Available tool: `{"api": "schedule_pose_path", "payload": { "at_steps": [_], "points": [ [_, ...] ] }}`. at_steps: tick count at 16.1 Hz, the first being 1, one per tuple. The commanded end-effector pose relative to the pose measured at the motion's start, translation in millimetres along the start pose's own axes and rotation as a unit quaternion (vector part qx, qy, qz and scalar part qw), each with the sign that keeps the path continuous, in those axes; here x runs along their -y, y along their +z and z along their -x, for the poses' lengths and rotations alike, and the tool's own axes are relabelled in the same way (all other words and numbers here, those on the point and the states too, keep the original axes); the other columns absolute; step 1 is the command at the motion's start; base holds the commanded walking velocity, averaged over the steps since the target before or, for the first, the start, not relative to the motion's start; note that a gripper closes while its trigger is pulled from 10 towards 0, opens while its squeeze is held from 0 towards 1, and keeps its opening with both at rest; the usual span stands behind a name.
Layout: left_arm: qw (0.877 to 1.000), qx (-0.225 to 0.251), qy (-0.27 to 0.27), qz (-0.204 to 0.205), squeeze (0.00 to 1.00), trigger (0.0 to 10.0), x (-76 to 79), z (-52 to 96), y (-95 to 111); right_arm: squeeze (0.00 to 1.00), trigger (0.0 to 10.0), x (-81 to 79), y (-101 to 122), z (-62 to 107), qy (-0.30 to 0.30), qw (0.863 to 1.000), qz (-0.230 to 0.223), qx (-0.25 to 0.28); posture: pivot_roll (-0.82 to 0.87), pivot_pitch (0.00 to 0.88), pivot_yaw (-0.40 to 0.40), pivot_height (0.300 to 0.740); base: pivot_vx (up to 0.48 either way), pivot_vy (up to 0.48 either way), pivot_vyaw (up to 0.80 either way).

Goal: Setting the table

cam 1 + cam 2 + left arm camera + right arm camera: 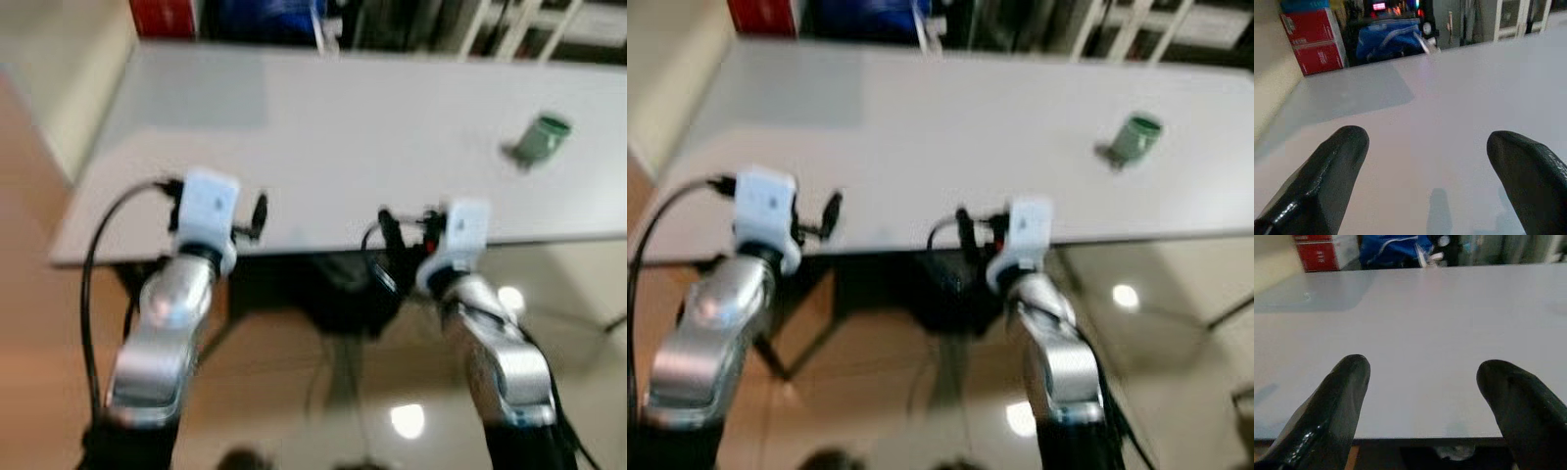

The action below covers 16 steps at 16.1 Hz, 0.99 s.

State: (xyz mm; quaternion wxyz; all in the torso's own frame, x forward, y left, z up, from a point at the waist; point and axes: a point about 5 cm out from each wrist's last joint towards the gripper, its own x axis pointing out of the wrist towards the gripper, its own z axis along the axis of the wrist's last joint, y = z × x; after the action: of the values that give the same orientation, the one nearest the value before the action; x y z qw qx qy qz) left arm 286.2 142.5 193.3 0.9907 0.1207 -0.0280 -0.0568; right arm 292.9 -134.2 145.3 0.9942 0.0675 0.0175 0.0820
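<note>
A small green cup (542, 138) stands upright on the white table (323, 127), far to the right. My left gripper (1425, 176) is open, its fingers just over the table's near edge with nothing between them. My right gripper (1420, 406) is open too, held at the near edge a little right of the middle, with bare tabletop ahead of it. The cup (1135, 136) is well off to the right of the right gripper and farther back.
A red box (1315, 41) and a blue bag (1388, 36) stand on the floor beyond the table's far edge. Pale furniture legs (549, 29) show at the back right. Glossy floor (294, 392) with light reflections lies below the table's near edge.
</note>
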Motion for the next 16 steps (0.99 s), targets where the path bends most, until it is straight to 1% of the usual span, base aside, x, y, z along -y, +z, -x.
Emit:
{"api": "schedule_pose_path", "payload": {
  "at_steps": [1, 3, 5, 6, 9, 11, 12, 13, 15, 16],
  "points": [
    [1.0, -0.004, 0.005, -0.002, 0.0, 10.0, -5.1, 1.1, -1, 0.0, 10.0, 3.6, 4, -1.9, -0.018, 1.0, -0.002, 0.002, 0.08, 0.076, -0.1, 0.74, 0.0, 0.48, 0.0],
    [1.0, -0.004, 0.01, -0.01, 0.0, 10.0, -7.5, 0.6, 0, 0.0, 10.0, 3.8, 5, -3.0, -0.014, 1.0, -0.009, 0.006, 0.08, 0.087, -0.099, 0.74, 0.0, 0.48, 0.0],
    [1.0, 0.002, 0.003, -0.019, 0.0, 10.0, -5.5, -1.4, 4, 0.0, 10.0, -2.5, 10, -4.0, 0.013, 1.0, -0.016, 0.021, 0.08, 0.086, -0.1, 0.74, 0.0, 0.48, 0.0],
    [1.0, 0.005, 0.002, -0.02, 0.0, 10.0, -4.7, -2.1, 6, 0.0, 10.0, -4.1, 11, -3.5, 0.019, 0.999, -0.012, 0.025, 0.08, 0.087, -0.102, 0.74, 0.0, 0.48, 0.0],
    [1.0, 0.007, 0.01, -0.014, 0.0, 10.0, -7.5, -0.6, 6, 0.0, 10.0, -4.9, 13, -2.6, 0.014, 0.999, -0.014, 0.028, 0.06, 0.092, -0.099, 0.74, 0.0, 0.48, 0.0],
    [1.0, 0.015, 0.021, -0.008, 0.0, 10.0, -7.5, -0.6, 7, 0.0, 10.0, -4.4, 16, -4.9, 0.022, 0.999, -0.023, 0.028, 0.05, 0.089, -0.096, 0.74, 0.0, 0.48, -0.68],
    [0.999, 0.02, 0.031, 0.003, 0.0, 10.0, -8.1, 1.2, 8, 0.0, 10.0, -4.1, 16, -5.3, 0.022, 0.999, -0.013, 0.029, 0.05, 0.086, -0.094, 0.74, 0.0, 0.48, -0.8],
    [0.999, 0.015, 0.026, 0.011, 0.0, 10.0, -6.1, 5.8, 4, 0.0, 10.0, -3.6, 14, -3.3, 0.021, 0.999, -0.003, 0.028, 0.05, 0.069, -0.086, 0.74, 0.0, 0.48, 0.0],
    [1.0, 0.005, 0.025, 0.006, 0.0, 10.0, -5.4, 11.7, -2, 0.0, 10.0, -5.5, 11, 0.8, 0.022, 0.999, 0.0, 0.025, 0.03, 0.06, -0.078, 0.74, 0.0, 0.48, 0.0],
    [1.0, 0.003, 0.029, 0.009, 0.0, 10.0, -5.9, 11.6, -3, 0.0, 10.0, -5.7, 12, 2.6, 0.019, 0.999, -0.004, 0.027, 0.02, 0.072, -0.077, 0.74, 0.0, 0.48, 0.0]
  ]
}}
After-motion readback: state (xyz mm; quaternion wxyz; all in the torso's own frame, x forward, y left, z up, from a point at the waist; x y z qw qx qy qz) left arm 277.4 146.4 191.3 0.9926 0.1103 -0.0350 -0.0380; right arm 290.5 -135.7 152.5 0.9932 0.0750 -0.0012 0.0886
